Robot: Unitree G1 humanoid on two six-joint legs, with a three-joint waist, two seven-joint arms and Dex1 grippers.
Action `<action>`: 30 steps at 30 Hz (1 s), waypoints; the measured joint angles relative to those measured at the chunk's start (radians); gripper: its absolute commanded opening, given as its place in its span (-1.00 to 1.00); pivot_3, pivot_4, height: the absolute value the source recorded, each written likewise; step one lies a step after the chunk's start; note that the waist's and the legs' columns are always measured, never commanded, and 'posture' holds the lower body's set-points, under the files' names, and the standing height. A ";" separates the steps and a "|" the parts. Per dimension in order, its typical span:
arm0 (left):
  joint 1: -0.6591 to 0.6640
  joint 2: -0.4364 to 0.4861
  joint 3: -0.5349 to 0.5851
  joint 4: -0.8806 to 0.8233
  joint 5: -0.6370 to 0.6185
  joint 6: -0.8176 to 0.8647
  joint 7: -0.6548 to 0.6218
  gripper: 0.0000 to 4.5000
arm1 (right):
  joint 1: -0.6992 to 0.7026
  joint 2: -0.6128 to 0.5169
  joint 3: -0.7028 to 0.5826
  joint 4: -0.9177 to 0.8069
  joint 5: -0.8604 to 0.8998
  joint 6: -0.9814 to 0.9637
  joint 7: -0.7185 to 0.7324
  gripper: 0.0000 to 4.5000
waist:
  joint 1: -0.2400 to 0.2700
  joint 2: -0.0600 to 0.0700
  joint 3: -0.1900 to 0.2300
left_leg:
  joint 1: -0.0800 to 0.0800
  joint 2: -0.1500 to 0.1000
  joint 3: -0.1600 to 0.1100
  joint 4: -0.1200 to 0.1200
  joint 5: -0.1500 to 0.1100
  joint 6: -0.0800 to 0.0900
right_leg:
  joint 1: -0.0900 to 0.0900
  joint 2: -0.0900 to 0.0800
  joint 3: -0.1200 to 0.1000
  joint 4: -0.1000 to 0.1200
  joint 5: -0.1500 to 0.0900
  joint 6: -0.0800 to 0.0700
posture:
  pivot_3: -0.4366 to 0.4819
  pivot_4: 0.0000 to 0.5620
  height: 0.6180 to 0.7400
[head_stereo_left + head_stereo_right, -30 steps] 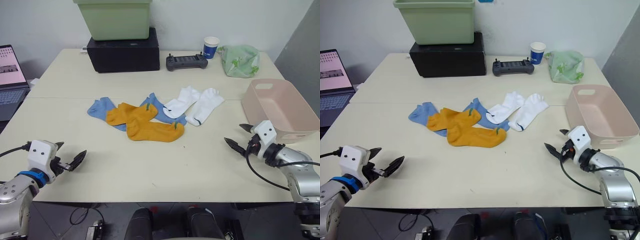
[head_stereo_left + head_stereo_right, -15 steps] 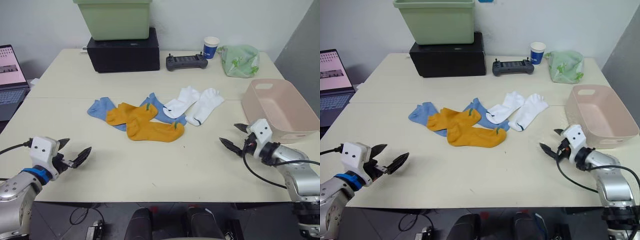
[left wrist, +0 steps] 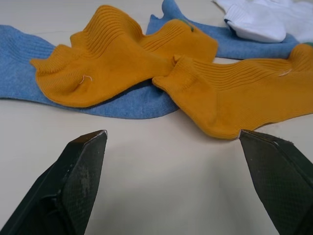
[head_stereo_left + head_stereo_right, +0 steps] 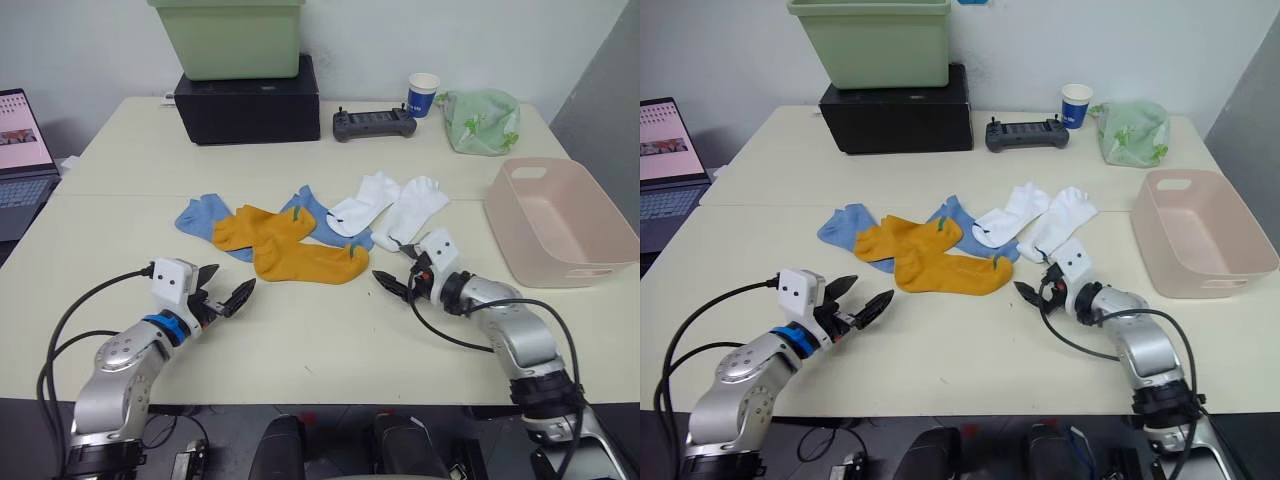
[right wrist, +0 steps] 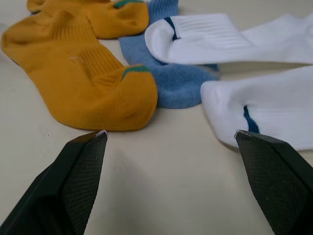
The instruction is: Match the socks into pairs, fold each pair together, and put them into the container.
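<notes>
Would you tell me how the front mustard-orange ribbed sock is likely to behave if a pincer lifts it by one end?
The front mustard-orange ribbed knit sock lies flat and creased, so it would probably droop limply. It looks thin, hence likely light. Its end overlaps the other mustard-orange sock, which might drag along.

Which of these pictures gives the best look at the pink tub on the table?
The right eye view shows the pink tub best: whole rim, handle slot and bare inside are visible. The left eye view shows it whole too, but nearer the picture's edge. The two wrist views look at the socks instead.
</notes>
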 measured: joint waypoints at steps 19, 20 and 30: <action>-0.098 -0.064 -0.064 0.083 0.043 -0.045 0.000 -1.00 | -0.130 0.114 0.049 0.162 -0.040 -0.048 0.010 -0.53 | 0.003 0.000 0.000 | 0.000 0.000 0.000 0.000 0.000 0.000 | 0.000 0.000 0.000 0.000 0.000 0.000 | -0.05 -0.47 1.00; -0.097 -0.065 -0.064 0.082 0.042 -0.045 0.000 -1.00 | -0.128 0.114 0.049 0.160 -0.039 -0.048 0.013 -0.70 | 0.003 0.000 0.000 | 0.000 0.000 0.000 0.000 0.000 0.000 | 0.000 0.000 0.000 0.000 0.000 0.000 | -0.05 -0.47 1.00; -0.044 -0.065 -0.058 0.037 -0.001 -0.022 -0.003 -1.00 | -0.087 0.097 0.037 0.061 0.002 0.017 0.026 -0.99 | 0.003 0.000 0.000 | 0.000 0.000 -0.001 0.000 0.000 0.000 | 0.000 0.000 0.000 0.000 0.000 0.000 | -0.05 -0.47 1.00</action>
